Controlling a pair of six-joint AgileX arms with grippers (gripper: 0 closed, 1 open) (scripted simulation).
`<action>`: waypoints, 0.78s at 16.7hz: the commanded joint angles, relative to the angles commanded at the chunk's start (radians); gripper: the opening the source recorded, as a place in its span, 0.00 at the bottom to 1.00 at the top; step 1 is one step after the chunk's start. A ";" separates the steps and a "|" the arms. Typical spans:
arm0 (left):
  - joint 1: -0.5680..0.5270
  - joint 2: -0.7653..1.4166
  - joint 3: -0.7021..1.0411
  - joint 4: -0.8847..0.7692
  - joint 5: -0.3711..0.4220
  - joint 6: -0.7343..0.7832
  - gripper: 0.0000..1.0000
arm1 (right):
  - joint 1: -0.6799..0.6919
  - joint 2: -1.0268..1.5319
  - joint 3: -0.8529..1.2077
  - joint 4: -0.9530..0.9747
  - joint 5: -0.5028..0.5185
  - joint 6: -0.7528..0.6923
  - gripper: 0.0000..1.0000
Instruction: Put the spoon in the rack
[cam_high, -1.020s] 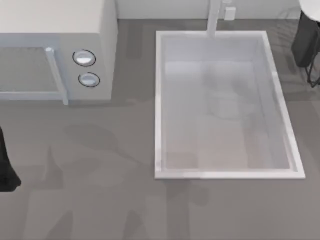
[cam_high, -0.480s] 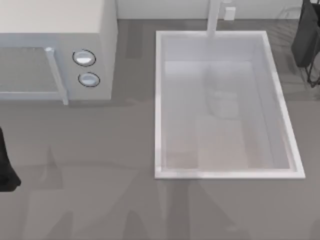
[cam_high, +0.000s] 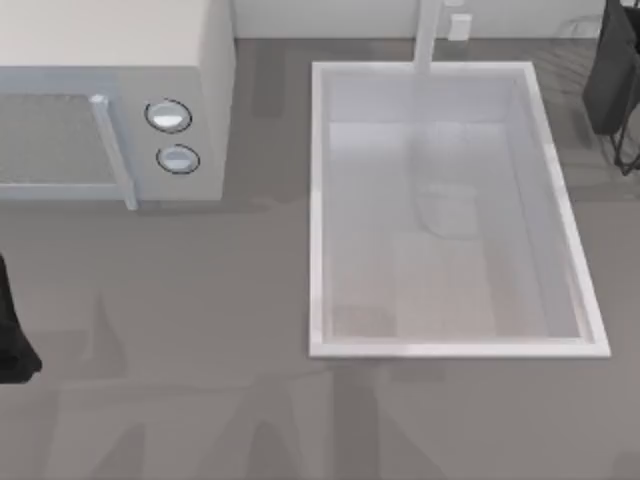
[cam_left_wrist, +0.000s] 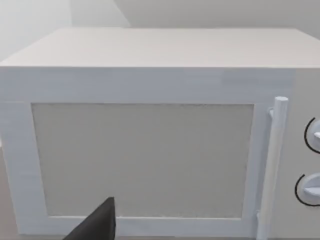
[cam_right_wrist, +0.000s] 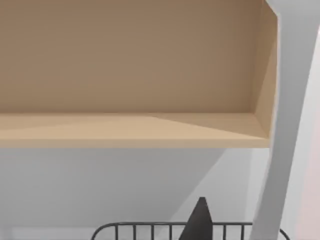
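The right claw (cam_right_wrist: 200, 221) sits by the top wires of the dark dish rack of thin black wires (cam_right_wrist: 150, 229), at the counter's two o'clock corner. Its opening, and whether it holds the spoon, I cannot tell. A white rounded shape seen there a second ago is gone, so the drop is likely underway or done. Outward lie the white rectangular sink basin (cam_high: 318, 200), the grey counter (cam_high: 200, 300), a white microwave (cam_high: 110, 60) at ten o'clock, the left arm (cam_high: 10, 335) parked at nine, and a pale wooden shelf (cam_right_wrist: 130, 75) on the wall.

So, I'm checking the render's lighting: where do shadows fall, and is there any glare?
Top view: soft grey shadows streak the counter below the microwave and sink basin; no harsh glare. Left wrist view: the microwave door is evenly lit. Right wrist view: a slanted shadow falls under the tan shelf, above the rack.
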 joint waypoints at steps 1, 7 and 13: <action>0.000 0.000 0.000 0.000 0.000 0.000 1.00 | 0.001 0.002 0.000 0.002 0.000 0.000 0.00; 0.000 0.000 0.000 0.000 0.000 0.000 1.00 | 0.078 0.218 -0.023 0.227 0.068 0.001 0.00; 0.000 0.000 0.000 0.000 0.000 0.000 1.00 | 0.215 0.595 -0.104 0.710 0.225 -0.004 0.00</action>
